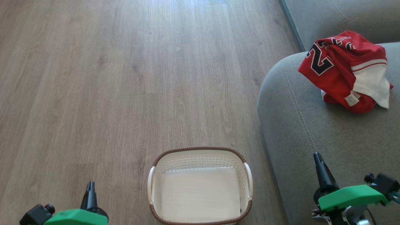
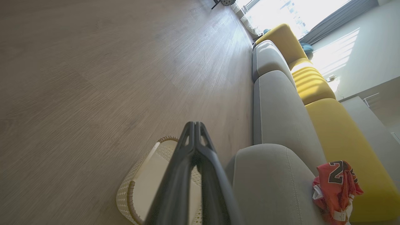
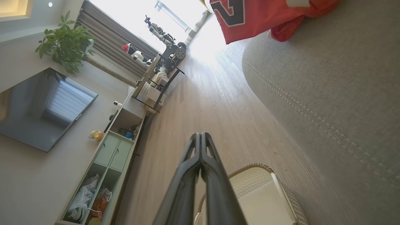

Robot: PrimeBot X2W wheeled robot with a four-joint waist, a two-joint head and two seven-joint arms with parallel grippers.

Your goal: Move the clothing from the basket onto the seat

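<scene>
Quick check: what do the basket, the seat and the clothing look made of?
Basket: likely moulded white plastic, matte, with perforated walls; its brown rim looks woven. Seat: grey fabric upholstery, matte, with lighter double stitching. Clothing: thin soft red cloth, probably synthetic jersey; it crumples loosely.

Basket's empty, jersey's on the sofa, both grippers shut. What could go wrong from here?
1. The clothing lies bunched near the seat's rounded, stitched edge; a nudge might slide it to the floor.
2. The right gripper, shut and empty, hangs close over the seat; a careless swing could drag on the fabric.
3. The basket stands on the floor right in front of the robot; rolling forward may bump it.
</scene>
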